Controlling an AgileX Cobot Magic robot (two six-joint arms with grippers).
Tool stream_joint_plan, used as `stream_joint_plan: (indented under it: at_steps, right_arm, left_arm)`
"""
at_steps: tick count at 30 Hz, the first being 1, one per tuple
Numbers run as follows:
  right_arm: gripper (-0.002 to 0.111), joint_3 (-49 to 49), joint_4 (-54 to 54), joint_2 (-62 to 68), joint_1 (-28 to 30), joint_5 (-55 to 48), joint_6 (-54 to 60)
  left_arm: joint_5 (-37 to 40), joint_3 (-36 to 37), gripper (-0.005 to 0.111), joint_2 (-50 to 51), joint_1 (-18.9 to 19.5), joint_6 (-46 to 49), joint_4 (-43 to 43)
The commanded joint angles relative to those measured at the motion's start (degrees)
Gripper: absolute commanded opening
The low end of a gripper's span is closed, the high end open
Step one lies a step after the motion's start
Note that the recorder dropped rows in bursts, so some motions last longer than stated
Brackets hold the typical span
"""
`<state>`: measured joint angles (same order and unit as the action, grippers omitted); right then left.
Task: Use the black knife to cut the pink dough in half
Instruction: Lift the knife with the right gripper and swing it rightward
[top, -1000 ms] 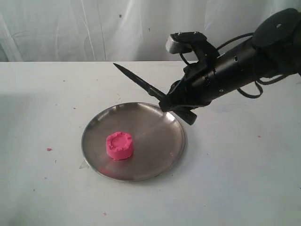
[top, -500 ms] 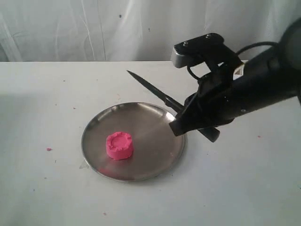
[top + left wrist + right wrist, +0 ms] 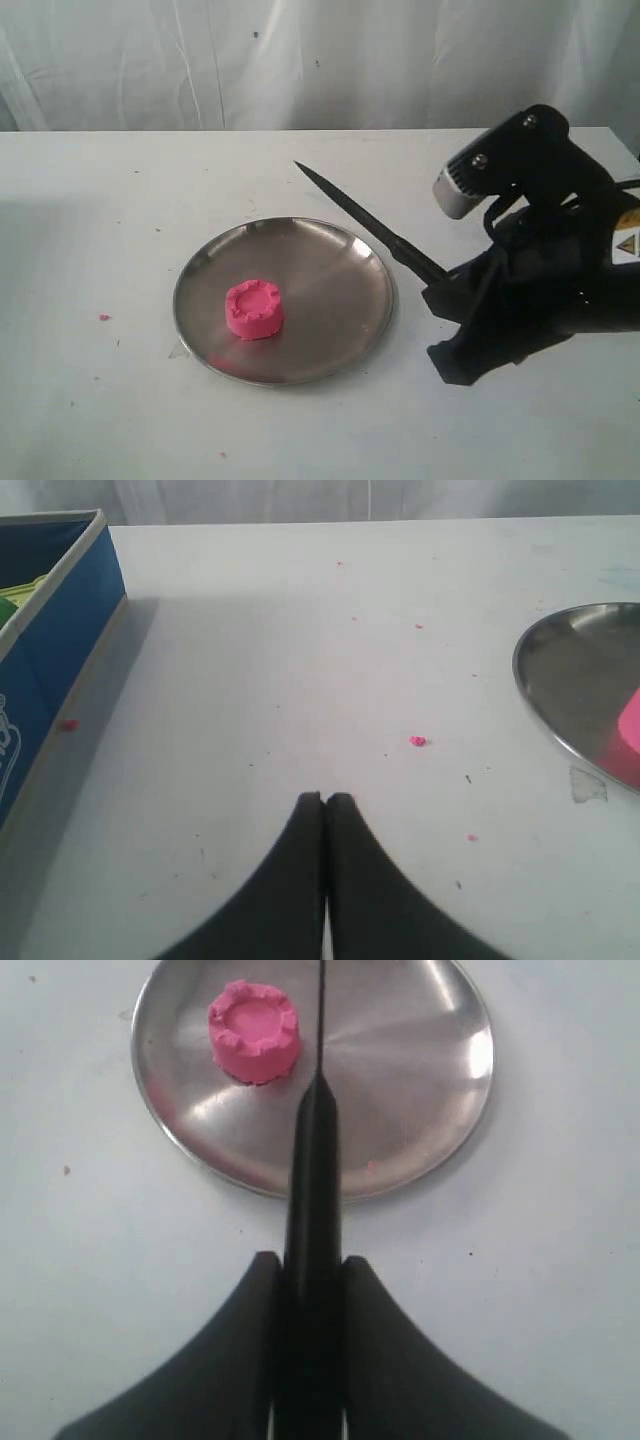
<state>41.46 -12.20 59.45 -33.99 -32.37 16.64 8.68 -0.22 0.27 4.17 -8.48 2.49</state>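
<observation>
Labels first. The right arm carried a small yellow warning sticker (image 3: 626,243) with a triangle symbol; we could not read its print. In the left wrist view, the blue cardboard box (image 3: 60,630) at the edge of the white tabletop (image 3: 100,200) bore a fragment of white print, cut off by the frame and illegible. We found no other writing.

The bright pink round dough puck (image 3: 254,309) (image 3: 254,1032) was whole and uncut. Its sides were short and upright, its top rim was raised and crimped, and its centre was dimpled. It lay on the round shiny steel plate (image 3: 330,290) (image 3: 420,1060), left of the plate's middle in the exterior view. Only its edge showed in the left wrist view.

The right end effector (image 3: 443,287) (image 3: 310,1265) was clamped on the handle of the slim black pointed knife (image 3: 370,227) (image 3: 312,1210). The blade slanted up and away, with its tip above the tabletop behind the plate. In the right wrist view the blade ran edge-on over the plate, beside the dough and not touching it.

The left end effector (image 3: 324,800) was closed on nothing, its fingertips meeting over bare tabletop, well apart from the plate (image 3: 570,670).

Small pink crumbs (image 3: 104,317) (image 3: 418,741) dotted the tabletop.
</observation>
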Motion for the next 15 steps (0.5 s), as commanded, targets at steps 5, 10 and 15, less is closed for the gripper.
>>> stream_joint_plan:
  at_steps: [5,10,15]
  right_arm:
    - [0.000,-0.94,2.04,-1.37,-0.26,-2.74,1.54]
    - [0.000,-2.55,17.50,-1.37,-1.32,-3.24,-11.77]
    - [0.000,-2.89,29.11,-1.37,-5.16,-4.38,-25.04]
  left_arm:
    - [-0.09,0.22,0.000,-0.27,-0.22,-0.05,-0.38]
    - [-0.09,0.22,0.000,-0.27,-0.22,-0.05,-0.38]
    - [-0.09,0.22,0.000,-0.27,-0.22,-0.05,-0.38]
